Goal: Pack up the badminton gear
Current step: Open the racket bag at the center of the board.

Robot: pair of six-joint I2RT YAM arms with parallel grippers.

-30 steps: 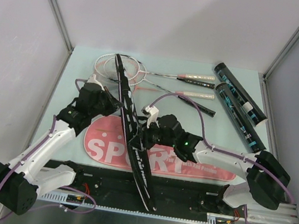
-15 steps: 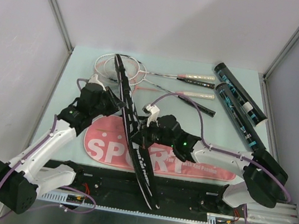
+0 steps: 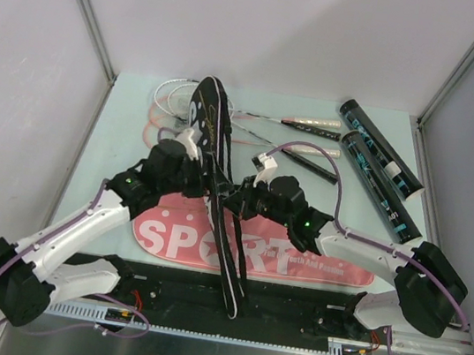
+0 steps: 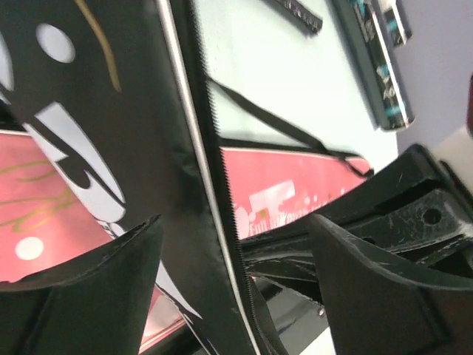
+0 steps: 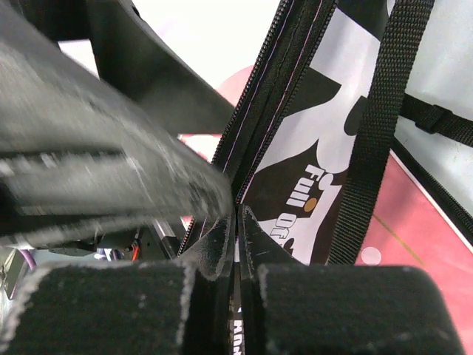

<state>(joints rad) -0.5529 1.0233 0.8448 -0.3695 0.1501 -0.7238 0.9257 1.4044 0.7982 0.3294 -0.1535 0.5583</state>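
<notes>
A pink racket bag (image 3: 175, 235) printed "SPORT" lies near the arms, and a separate black racket bag stands up on edge. My left gripper (image 3: 202, 181) is open, and the black bag's zipper edge (image 4: 214, 185) passes between its spread fingers (image 4: 369, 274). My right gripper (image 5: 238, 222) is shut on the black bag's edge (image 5: 310, 140) lower down, also seen from above as the right gripper (image 3: 236, 202). Pink-and-white rackets (image 3: 173, 97) lie at the back, handles (image 3: 313, 123) pointing right. Dark tubes (image 3: 382, 150) with teal print lie at the back right. No shuttlecocks show.
A black webbing strap (image 5: 377, 111) hangs along the black bag. Two tubes (image 4: 384, 66) and a black racket handle (image 4: 299, 13) lie beyond the bag. Grey walls close in the teal mat (image 3: 120, 124) on both sides.
My left gripper let go of the black bag and opened, shifting right. My right gripper closed on the black bag's edge. The black bag swung more upright, its top end now further back.
</notes>
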